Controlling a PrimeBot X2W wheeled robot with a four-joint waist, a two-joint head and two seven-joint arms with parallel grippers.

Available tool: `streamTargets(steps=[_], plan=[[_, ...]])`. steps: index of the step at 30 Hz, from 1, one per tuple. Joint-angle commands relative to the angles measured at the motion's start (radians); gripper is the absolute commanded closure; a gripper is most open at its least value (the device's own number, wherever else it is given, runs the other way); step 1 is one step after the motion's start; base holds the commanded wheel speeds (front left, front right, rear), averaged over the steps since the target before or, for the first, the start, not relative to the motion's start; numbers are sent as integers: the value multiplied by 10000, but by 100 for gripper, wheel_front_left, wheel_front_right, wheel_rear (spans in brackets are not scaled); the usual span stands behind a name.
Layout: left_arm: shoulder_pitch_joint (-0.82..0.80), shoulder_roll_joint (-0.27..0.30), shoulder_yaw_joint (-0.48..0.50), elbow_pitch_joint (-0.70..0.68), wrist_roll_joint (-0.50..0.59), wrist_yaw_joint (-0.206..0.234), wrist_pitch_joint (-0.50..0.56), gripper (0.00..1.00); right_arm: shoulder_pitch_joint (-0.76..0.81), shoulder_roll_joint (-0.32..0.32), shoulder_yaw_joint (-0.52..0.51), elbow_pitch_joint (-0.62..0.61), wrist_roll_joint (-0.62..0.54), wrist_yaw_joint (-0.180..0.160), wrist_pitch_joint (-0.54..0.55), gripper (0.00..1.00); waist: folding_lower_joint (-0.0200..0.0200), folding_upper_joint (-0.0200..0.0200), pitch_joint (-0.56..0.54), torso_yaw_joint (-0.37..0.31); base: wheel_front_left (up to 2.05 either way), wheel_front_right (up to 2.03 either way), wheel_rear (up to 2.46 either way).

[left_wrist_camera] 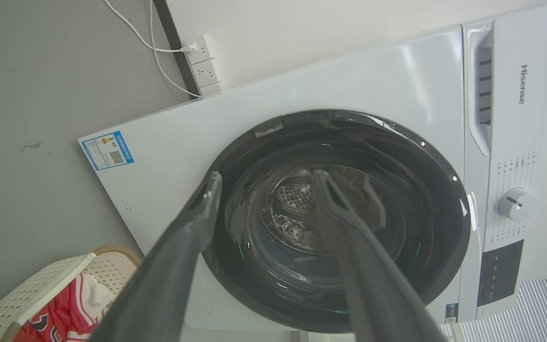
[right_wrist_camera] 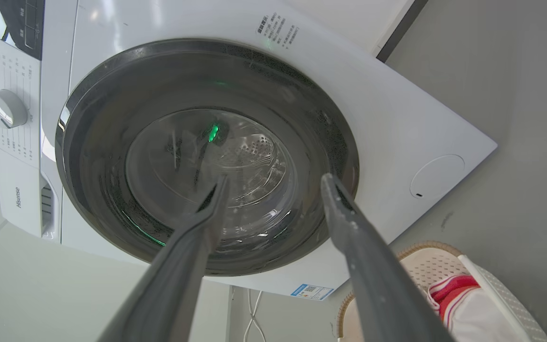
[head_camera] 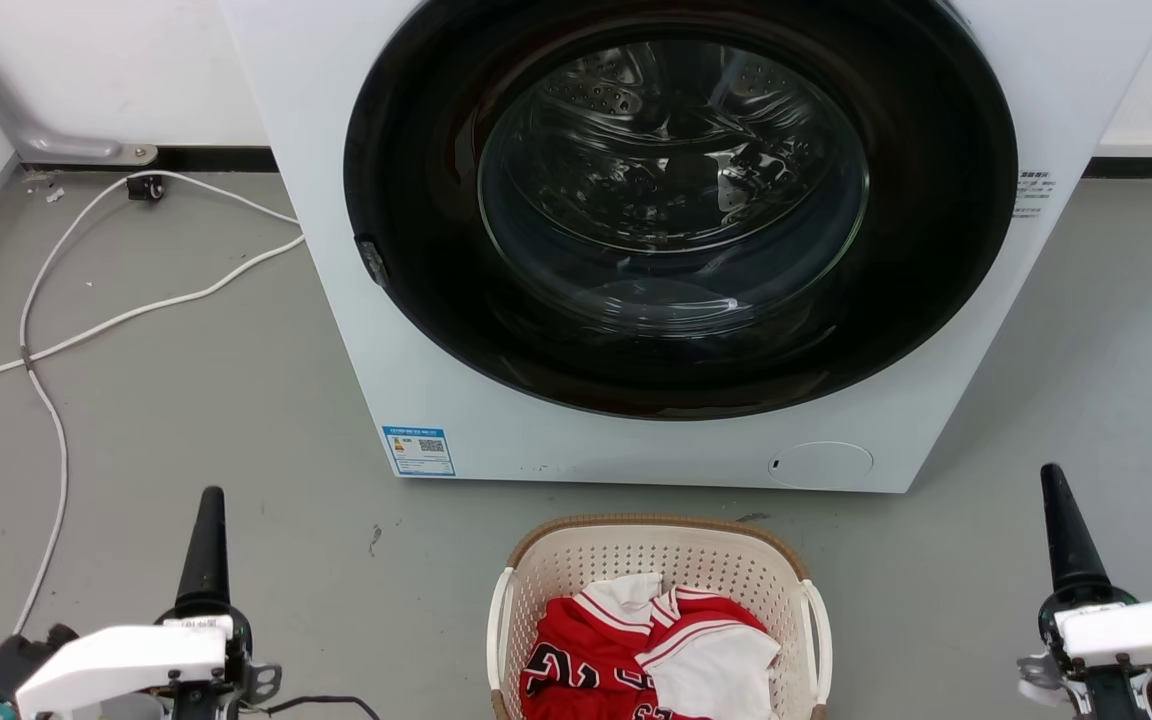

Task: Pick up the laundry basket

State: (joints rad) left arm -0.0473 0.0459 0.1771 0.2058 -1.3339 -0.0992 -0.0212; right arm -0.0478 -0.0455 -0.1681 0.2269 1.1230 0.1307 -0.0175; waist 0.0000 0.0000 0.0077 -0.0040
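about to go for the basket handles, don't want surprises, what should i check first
1. Laundry basket upright on the floor before the washing machine: ok.
2. Both white handles free: ok.
3. Left gripper jaws open, holding nothing: ok.
4. Right gripper jaws open, holding nothing: ok.
5. Clothes inside the rim: near edge cut off, cannot tell.
6. Cable away from basket: ok.

The laundry basket (head_camera: 636,558) is matt cream plastic with perforated walls and a brown woven-look rim (head_camera: 656,520). Creased red and white cloth (head_camera: 596,650) lies in it. The washing machine (head_camera: 336,300) has a smooth, glossy white casing and a shiny dark door ring (head_camera: 416,250) around clear glass (head_camera: 671,200). The floor (head_camera: 186,430) is matt grey, slightly stained.
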Motion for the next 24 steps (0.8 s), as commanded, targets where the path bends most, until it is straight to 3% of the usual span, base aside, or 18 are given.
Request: streamTargets(steps=[1,9,16,24], plan=[[-90,34,67,-496,592,195,-123,0,-172,-33,-10,-437,-806,0,-137,0,0,0,14,-5,0,0,0],[112,37,-576,-1541,2226,851,-409,0,-175,-38,92,-1505,-3131,0,-427,0,0,0,70,-15,0,0,0],[297,39,-1064,-1902,3254,715,-648,0,10,-41,276,-2003,-4452,0,-666,0,0,0,83,-15,0,0,0],[433,40,-1674,-2137,5166,461,-861,0,188,-45,561,-2220,-5548,0,-886,0,0,0,92,-38,0,0,0]])
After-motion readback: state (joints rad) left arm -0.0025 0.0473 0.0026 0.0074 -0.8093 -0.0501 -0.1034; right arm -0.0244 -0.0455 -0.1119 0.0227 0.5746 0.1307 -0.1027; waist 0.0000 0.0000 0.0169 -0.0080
